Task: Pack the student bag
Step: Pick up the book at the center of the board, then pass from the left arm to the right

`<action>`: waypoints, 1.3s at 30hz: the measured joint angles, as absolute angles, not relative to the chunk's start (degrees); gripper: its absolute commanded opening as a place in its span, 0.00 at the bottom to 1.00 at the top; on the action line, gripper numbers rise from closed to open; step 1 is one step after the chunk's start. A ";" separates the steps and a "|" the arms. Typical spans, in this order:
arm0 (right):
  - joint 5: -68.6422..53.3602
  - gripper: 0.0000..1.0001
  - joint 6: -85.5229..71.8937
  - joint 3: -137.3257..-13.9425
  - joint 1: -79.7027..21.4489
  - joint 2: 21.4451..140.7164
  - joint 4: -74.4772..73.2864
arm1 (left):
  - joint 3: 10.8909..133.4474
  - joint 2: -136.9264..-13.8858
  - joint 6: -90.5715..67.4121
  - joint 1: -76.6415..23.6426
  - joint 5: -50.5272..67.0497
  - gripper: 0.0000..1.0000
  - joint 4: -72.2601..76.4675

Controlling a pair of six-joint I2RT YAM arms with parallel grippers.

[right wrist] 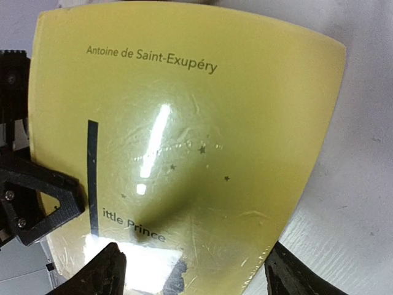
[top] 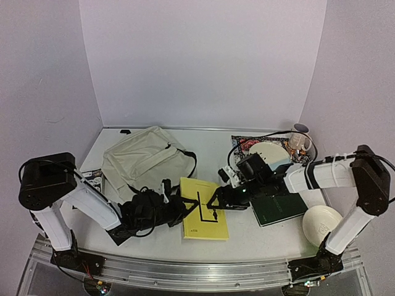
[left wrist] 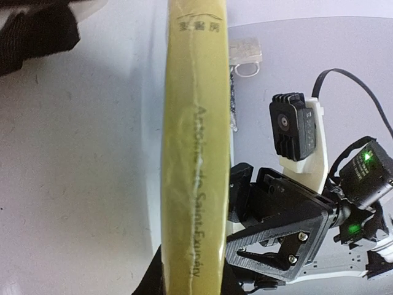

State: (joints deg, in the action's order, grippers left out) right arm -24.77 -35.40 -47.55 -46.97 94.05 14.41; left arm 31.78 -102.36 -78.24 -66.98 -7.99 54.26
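Note:
The student bag [top: 147,159], cream fabric with black straps, lies flat at the back left of the table. In front of it and to the right, my left gripper holds a yellow book [top: 203,213] up off the table. My left gripper [top: 179,206] reaches in from the left, and in the left wrist view my left gripper [left wrist: 193,279] is shut on the yellow book's spine [left wrist: 195,153], a dark finger on each side. My right gripper [top: 217,202] hovers over the book's right edge. In the right wrist view my right gripper [right wrist: 196,276] stands open, with the yellow book's cover [right wrist: 184,135] below its wide-apart fingers [right wrist: 104,270]. My right gripper [left wrist: 288,236] also shows in the left wrist view.
A dark green book [top: 281,208] lies right of the yellow one. A white bowl [top: 321,222] sits by the right arm's base. At the back right are a cream plate [top: 271,153] on a patterned sheet and a cup [top: 300,139]. A small printed item [top: 92,179] lies left of the bag.

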 measured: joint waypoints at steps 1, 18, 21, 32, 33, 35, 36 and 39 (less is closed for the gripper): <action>-24.43 0.82 -35.61 -47.51 -47.15 92.57 14.75 | 31.32 -100.78 -77.98 -66.98 -8.77 0.00 54.26; -15.83 0.98 -44.72 -40.68 -47.35 69.38 24.40 | 28.64 -83.59 -72.42 -66.98 -26.82 0.00 57.47; -15.88 0.98 -47.90 -38.18 -47.35 68.73 29.72 | 28.64 -82.37 -71.90 -66.98 -29.73 0.00 57.66; -16.49 0.98 -58.27 -34.80 -47.35 69.85 49.07 | 31.30 -83.74 -72.27 -66.98 -33.88 0.00 60.15; -16.33 0.98 -58.96 -34.76 -47.35 70.09 49.76 | 31.71 -84.48 -72.43 -66.98 -34.27 0.00 61.32; -16.23 0.98 -60.05 -34.60 -47.35 70.55 51.00 | 32.35 -85.73 -72.58 -66.98 -34.73 0.00 63.08; -16.23 0.98 -60.46 -34.50 -47.35 70.77 51.57 | 32.72 -86.43 -72.65 -66.98 -34.90 0.00 63.98; -16.83 0.95 -61.59 -34.46 -47.35 72.21 53.79 | 34.36 -88.92 -73.40 -66.98 -35.15 0.00 66.33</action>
